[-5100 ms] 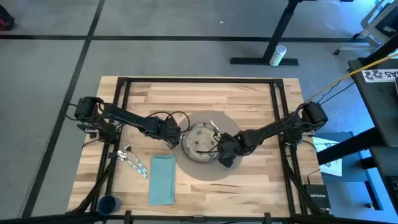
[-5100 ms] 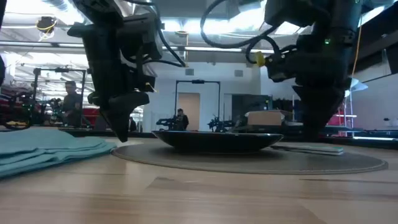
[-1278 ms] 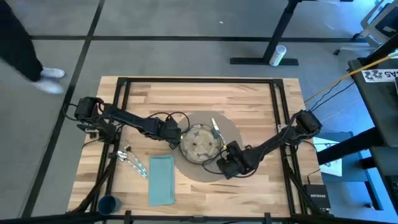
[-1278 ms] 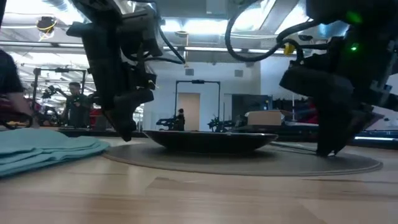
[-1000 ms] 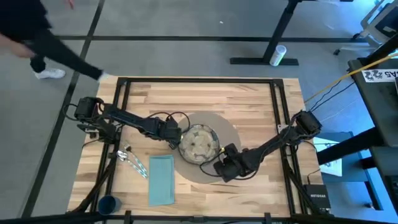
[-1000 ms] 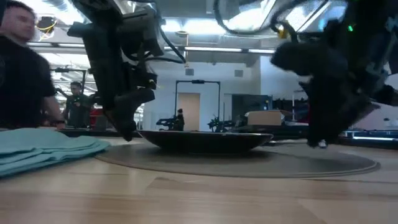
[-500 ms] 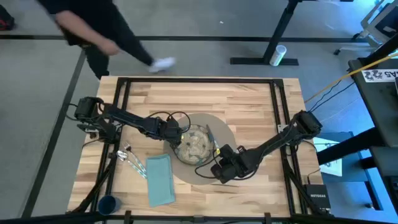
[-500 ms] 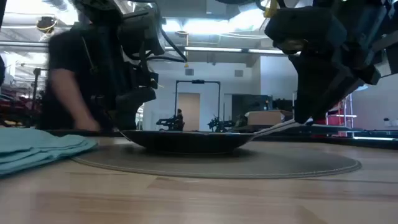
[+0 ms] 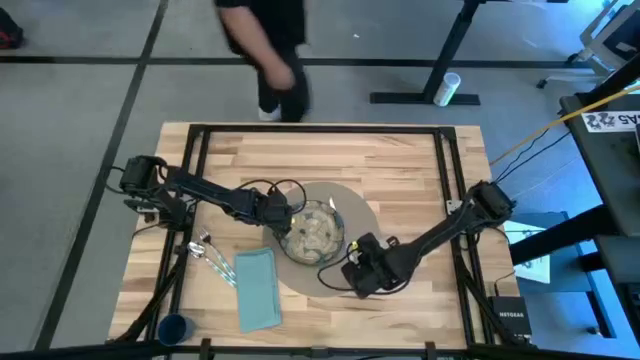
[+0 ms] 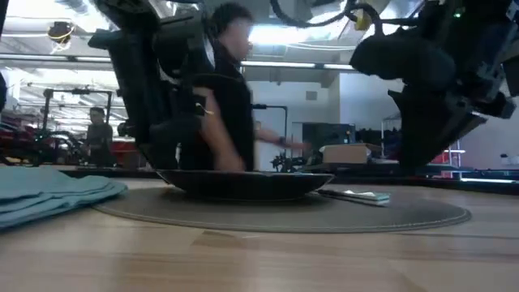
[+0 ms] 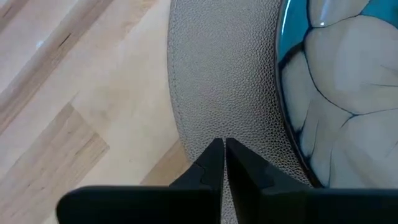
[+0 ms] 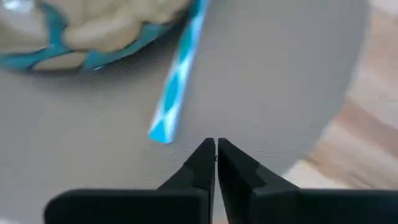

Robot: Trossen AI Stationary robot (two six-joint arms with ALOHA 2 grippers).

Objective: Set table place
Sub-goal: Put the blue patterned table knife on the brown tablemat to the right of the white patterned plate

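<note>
The round grey placemat (image 9: 364,224) lies mid-table under the speckled plate (image 9: 312,235). A utensil with a blue-and-white handle (image 12: 177,81) lies on the mat to the right of the plate, its other end at the plate's rim. My left gripper (image 11: 222,144) is shut at the mat's left edge, beside the plate. My right gripper (image 12: 216,144) is shut with nothing in it. It hangs above the mat's near right part, just short of the handle's free end. The teal napkin (image 9: 257,290), two more utensils (image 9: 212,258) and the dark-blue cup (image 9: 175,327) lie at the near left. My left gripper's shut fingers point down over the placemat's left edge (image 11: 202,127), next to the plate's rim. I cannot tell whether they touch the mat.
A person (image 9: 265,50) walks past just beyond the table's far edge. Bare wood (image 9: 400,165) lies along the far side and at the near right. The black frame bars (image 9: 445,180) run along both sides.
The placemat with the plate has slid toward the table's left edge, so its edge now lies under my left gripper. The napkin has shifted left and turned a little. The utensil's handle, raised at my right gripper half a second ago, now lies on the mat, and that gripper has risen clear.
</note>
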